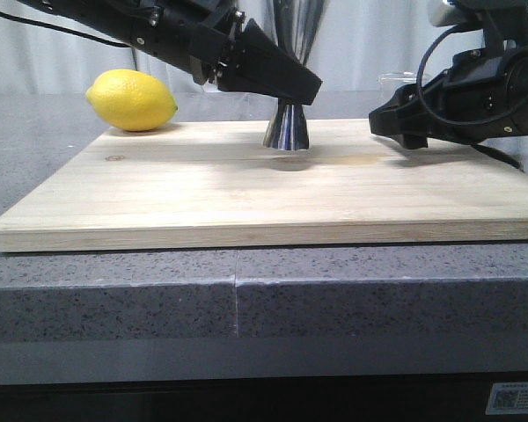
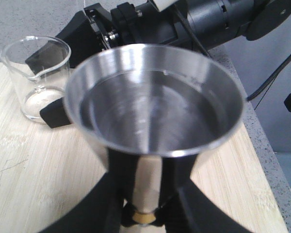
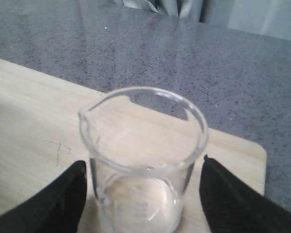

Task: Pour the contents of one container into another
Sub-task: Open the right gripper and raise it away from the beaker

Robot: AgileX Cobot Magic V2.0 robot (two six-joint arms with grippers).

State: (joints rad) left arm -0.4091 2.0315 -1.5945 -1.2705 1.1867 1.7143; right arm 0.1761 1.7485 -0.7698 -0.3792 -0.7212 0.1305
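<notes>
The steel jigger point(image 2: 155, 111) is held upright just above the wooden board point(image 1: 246, 189), and its lower cone point(image 1: 287, 130) shows under the left arm. My left gripper point(image 2: 144, 194) is shut on its narrow waist at the gold band. A level line shows inside its top cup; I cannot tell whether that is liquid. The clear glass beaker point(image 3: 143, 160) stands on the board's right end and looks empty. My right gripper point(image 3: 144, 196) is open, with one black finger point(image 3: 63, 199) on each side of the beaker and small gaps showing. In the left wrist view the beaker point(image 2: 36, 77) stands beyond the jigger.
A yellow lemon point(image 1: 132, 99) lies at the board's far left corner. The board rests on a grey speckled counter point(image 1: 114, 290) with a front edge below. The right arm point(image 1: 484, 88) hangs low over the board's right end. Curtains close off the back.
</notes>
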